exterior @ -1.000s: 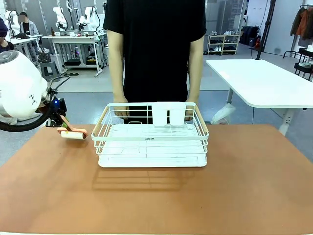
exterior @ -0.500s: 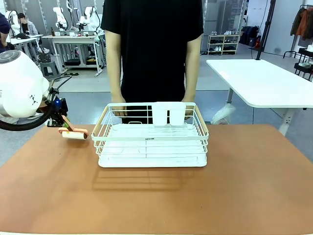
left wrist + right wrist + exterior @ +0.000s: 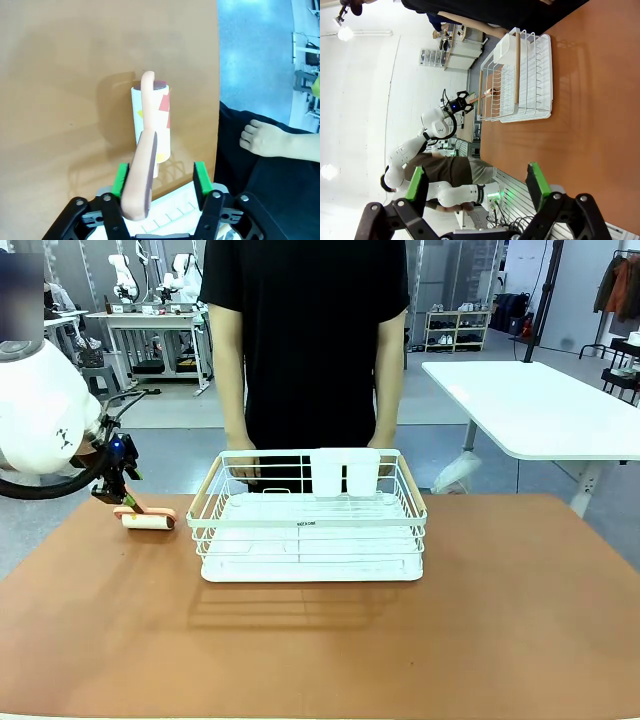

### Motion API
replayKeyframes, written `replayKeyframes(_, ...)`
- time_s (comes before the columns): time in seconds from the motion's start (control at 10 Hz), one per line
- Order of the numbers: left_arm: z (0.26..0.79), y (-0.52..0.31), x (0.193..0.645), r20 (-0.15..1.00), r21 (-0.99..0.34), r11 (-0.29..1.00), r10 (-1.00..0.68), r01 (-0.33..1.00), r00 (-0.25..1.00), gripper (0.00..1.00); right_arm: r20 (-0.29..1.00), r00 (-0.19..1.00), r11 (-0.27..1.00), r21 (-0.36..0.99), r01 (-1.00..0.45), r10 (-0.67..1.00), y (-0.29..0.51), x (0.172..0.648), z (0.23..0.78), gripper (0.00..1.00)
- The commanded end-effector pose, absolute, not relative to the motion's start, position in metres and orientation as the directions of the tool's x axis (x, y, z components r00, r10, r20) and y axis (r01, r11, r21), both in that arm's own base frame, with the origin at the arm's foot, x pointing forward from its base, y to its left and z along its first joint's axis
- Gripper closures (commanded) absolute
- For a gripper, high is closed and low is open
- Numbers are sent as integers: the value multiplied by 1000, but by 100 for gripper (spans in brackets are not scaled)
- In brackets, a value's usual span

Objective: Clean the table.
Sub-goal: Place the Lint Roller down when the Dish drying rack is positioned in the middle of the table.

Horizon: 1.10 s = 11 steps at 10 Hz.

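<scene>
The wide terracotta-topped table [image 3: 520, 590] spreads between the robot and the person standing at its far edge. Near its far left corner lies a lint roller with a white paper drum and peach plastic handle [image 3: 148, 519], just beside the white wire dish rack [image 3: 310, 530]. The left gripper [image 3: 159, 181] hangs over the handle with its 2 green pads spread apart and gripping nothing, probably parking the tool. The right gripper [image 3: 477, 185] is wide open too, hovering over bare tabletop.
</scene>
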<state>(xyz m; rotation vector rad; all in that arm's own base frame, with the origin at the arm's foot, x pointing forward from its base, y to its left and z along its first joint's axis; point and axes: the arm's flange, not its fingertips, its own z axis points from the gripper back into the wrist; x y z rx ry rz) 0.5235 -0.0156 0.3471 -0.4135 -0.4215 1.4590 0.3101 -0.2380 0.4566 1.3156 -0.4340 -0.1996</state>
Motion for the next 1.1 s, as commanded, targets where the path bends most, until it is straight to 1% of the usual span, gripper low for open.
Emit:
replayKeyframes(0.0, 359, -25, 521, 38, -484, 43, 999, -874, 29, 0, 199, 901, 242, 964, -109, -386, -237, 309, 460, 0)
replayKeyframes(0.1, 361, -25, 518, 38, -453, 40, 999, -890, 26, 5, 199, 901, 242, 964, -109, -386, -237, 309, 460, 0)
replayKeyframes(0.2, 364, -26, 516, 35, -419, 27, 999, -907, 14, 0, 199, 901, 242, 964, -109, -386, -237, 309, 460, 0)
replayKeyframes(0.3, 366, -27, 513, 42, -356, 21, 999, -934, 7, 0, 199, 901, 242, 964, -109, -386, -237, 309, 460, 0)
replayKeyframes(0.6, 379, -29, 507, 45, -238, 15, 999, -971, 5, 0, 199, 901, 242, 964, -109, -386, -237, 309, 460, 0)
replayKeyframes(0.7, 383, -31, 509, 57, -213, 3, 998, -977, -9, 0, 199, 901, 242, 964, -109, -386, -237, 309, 460, 0)
replayKeyframes(1.0, 386, -33, 510, 42, -206, -1, 999, -979, -10, 0, 199, 901, 242, 964, -109, -386, -237, 309, 460, 0)
